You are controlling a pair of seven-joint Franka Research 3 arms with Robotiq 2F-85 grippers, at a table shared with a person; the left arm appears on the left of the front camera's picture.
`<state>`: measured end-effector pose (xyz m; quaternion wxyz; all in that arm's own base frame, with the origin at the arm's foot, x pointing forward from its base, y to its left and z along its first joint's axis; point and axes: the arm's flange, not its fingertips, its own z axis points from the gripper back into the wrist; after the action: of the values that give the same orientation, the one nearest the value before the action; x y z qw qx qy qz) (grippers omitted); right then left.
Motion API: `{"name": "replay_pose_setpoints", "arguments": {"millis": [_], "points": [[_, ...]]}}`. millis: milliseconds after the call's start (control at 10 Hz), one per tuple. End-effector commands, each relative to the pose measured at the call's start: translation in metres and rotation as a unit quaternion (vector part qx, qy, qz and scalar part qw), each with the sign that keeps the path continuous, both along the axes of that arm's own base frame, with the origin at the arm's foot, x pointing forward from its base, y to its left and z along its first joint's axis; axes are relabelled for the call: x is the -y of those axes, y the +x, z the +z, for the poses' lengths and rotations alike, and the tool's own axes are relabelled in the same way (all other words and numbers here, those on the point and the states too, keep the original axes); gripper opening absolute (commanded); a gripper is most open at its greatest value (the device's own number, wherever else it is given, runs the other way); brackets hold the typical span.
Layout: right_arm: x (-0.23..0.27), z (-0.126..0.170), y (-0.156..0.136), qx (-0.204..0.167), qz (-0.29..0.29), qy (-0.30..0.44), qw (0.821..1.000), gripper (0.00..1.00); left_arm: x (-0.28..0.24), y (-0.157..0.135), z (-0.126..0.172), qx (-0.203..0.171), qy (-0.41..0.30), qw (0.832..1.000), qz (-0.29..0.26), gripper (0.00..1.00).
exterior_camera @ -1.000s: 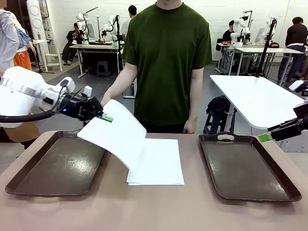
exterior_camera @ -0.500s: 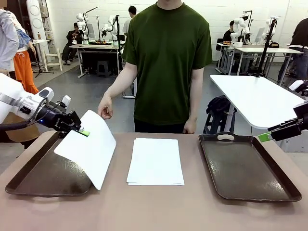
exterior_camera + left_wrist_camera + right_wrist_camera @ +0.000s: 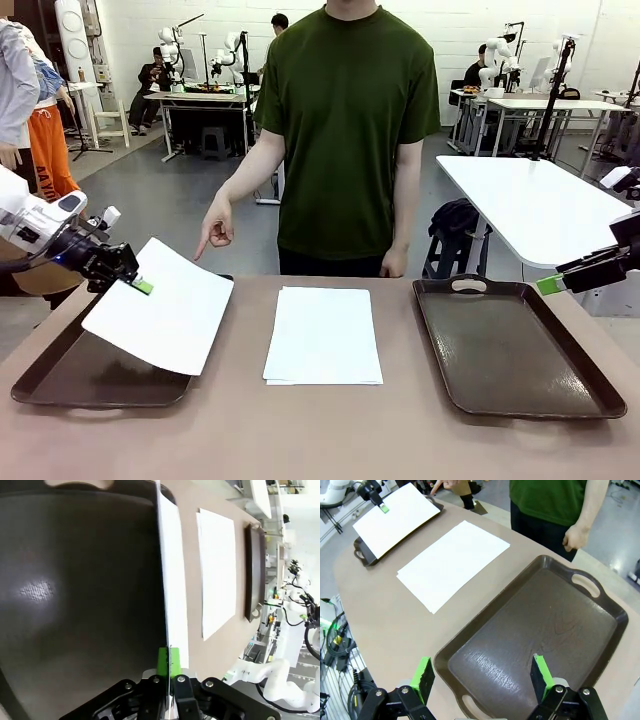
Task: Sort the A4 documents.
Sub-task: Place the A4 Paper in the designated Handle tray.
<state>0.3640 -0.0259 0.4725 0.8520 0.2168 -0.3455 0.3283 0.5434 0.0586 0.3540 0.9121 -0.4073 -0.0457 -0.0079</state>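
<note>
The left gripper (image 3: 140, 286) is pinched tight on the left edge of a single A4 sheet (image 3: 165, 315), which hangs tilted over the left tray (image 3: 60, 375). Its right edge sags toward the tray's right rim. From where I stand, I can't tell whether the paper touches that rim yet.

The sheet looks feather-light and floppy, and it bows under its own weight from a one-point hold. It would probably slide easily and crease if squeezed mid-page, so I'd say an edge or corner is the only sensible place to take it.

The stack of A4 sheets (image 3: 323, 333) lies flat on the table just to the right of the left tray. How many pages are in the stack, and whether any carry print, is too fine to make out.

Farther right, well apart from the left tray, the right gripper (image 3: 482, 670) hovers with its jaws wide apart and empty above the right tray (image 3: 535, 635).

The person's hand (image 3: 217, 232) points down toward the left tray's far side.
</note>
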Motion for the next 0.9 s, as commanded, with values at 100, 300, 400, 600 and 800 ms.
{"name": "replay_pose_setpoints", "arguments": {"millis": [100, 300, 400, 600, 800], "points": [[0.000, -0.002, 0.005, 0.006, 0.007, 0.011, 1.000, 1.00, -0.017, 0.018, -0.004, -0.002, 0.023, 0.999, -0.025, 0.01], [0.000, -0.002, 0.005, 0.006, 0.007, 0.011, 1.000, 1.00, -0.023, 0.024, -0.009, -0.011, 0.028, 0.999, -0.032, 0.01], [0.000, -0.002, 0.005, 0.006, 0.007, 0.011, 1.000, 1.00, -0.022, 0.025, -0.011, -0.013, 0.029, 0.999, -0.034, 0.01], [0.000, -0.002, 0.005, 0.006, 0.007, 0.011, 1.000, 1.00, -0.027, 0.025, -0.015, -0.019, 0.054, 0.998, -0.032, 0.21], [0.000, -0.002, 0.005, 0.006, 0.007, 0.011, 1.000, 1.00, -0.029, 0.025, -0.012, -0.013, 0.075, 0.997, -0.029, 0.41]]}}
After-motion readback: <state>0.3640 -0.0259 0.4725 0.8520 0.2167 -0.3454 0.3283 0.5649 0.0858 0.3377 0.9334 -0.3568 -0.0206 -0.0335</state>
